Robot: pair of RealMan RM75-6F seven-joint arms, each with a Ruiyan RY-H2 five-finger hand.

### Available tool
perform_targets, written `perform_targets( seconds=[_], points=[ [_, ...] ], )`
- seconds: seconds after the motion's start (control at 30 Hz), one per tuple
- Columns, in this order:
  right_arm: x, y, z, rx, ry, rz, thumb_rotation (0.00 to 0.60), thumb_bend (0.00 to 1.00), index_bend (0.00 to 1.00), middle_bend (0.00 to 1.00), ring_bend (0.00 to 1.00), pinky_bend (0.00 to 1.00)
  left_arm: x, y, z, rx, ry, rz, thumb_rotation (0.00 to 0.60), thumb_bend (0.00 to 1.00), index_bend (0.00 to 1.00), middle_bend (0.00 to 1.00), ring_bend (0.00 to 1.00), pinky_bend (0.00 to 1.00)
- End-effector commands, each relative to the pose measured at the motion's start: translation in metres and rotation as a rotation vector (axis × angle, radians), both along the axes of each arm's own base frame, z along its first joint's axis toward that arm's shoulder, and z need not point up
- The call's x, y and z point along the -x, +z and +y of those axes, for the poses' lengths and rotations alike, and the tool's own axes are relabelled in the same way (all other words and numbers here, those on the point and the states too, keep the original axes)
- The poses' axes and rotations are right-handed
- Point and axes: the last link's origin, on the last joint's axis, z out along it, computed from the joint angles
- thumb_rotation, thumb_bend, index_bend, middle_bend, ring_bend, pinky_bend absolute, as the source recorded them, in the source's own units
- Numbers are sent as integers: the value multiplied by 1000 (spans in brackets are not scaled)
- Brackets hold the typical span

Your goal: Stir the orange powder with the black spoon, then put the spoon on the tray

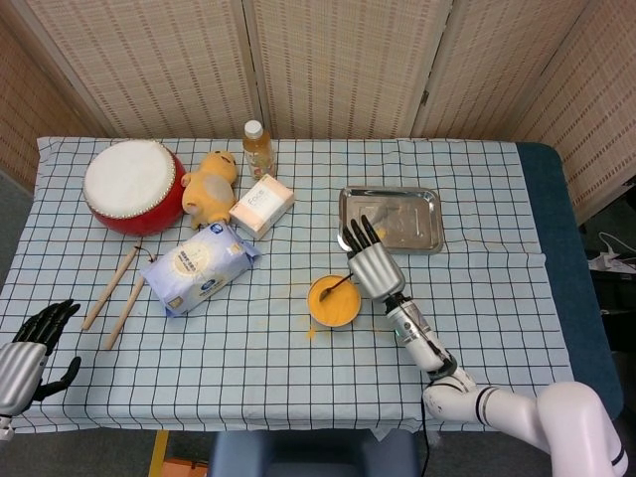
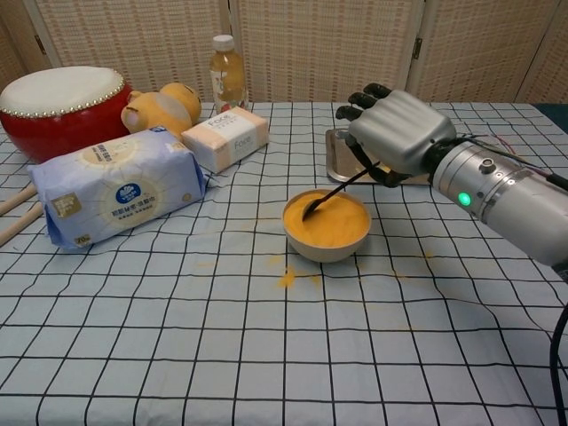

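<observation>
Right hand: the right hand (image 1: 370,266) (image 2: 397,131) is gripping the black spoon (image 1: 334,288) (image 2: 335,190) by its handle, pinched between thumb and one finger with the other fingers stretched out, hovering just above and behind the bowl's right rim.
Black spoon: tilted, handle rising up into the hand, the spoon's head down in the orange powder (image 1: 333,299) (image 2: 327,218) at the left part of the heap.
Bowl: the small bowl (image 1: 333,316) (image 2: 325,248) sits on the tabletop (image 1: 477,298) (image 2: 266,355) just below and left of the right hand, heaped with powder.
Spill: a little patch of orange powder lies on the cloth (image 1: 311,333) (image 2: 288,279), just in front of the bowl on its left, farther from the hand than the bowl.
Tray: the metal tray (image 1: 417,221) (image 2: 337,153) lies just beyond the right hand; in the chest view the hand hides most of it.
Left hand: the left hand (image 1: 30,343) is seen only in the head view, well apart from everything, at the near left edge of the tabletop, fingers spread and holding nothing.
Far left of the right hand: a packet of wipes (image 1: 199,266) (image 2: 115,191), a small box (image 1: 262,205) (image 2: 225,138), a yellow plush toy (image 1: 209,185) (image 2: 161,108), a bottle (image 1: 257,148) (image 2: 225,73), a red drum (image 1: 133,186) (image 2: 60,109) and two wooden drumsticks (image 1: 117,294) (image 2: 16,213).
</observation>
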Motion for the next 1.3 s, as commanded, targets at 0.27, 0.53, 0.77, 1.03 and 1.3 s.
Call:
perform_targets(
  seconds=[0.27, 0.53, 0.77, 1.03, 1.3],
  points=[
    [14, 20, 24, -69, -27, 52, 600, 548, 775, 108, 0, 11, -1, -1, 1, 0, 0, 4, 600, 457, 4, 16, 0, 117],
    [0, 30, 13, 28, -21, -53, 600, 548, 792, 116, 0, 33, -2, -3, 0, 6, -6, 5, 600, 457, 4, 16, 0, 117],
    [-2, 13, 2, 38, -22, -48, 600, 548, 795, 121, 0, 35, 0, -2, 2, 7, 3, 2, 600, 456, 3, 16, 0, 117],
    [4, -5, -2, 28, -25, -39, 600, 548, 793, 121, 0, 35, 1, -2, 2, 9, 3, 1, 600, 456, 4, 17, 0, 118],
    [15, 9, 16, -7, -5, -11, 600, 549, 797, 124, 0, 35, 0, -3, 1, 10, 0, 7, 600, 456, 4, 16, 0, 117]
  ],
)
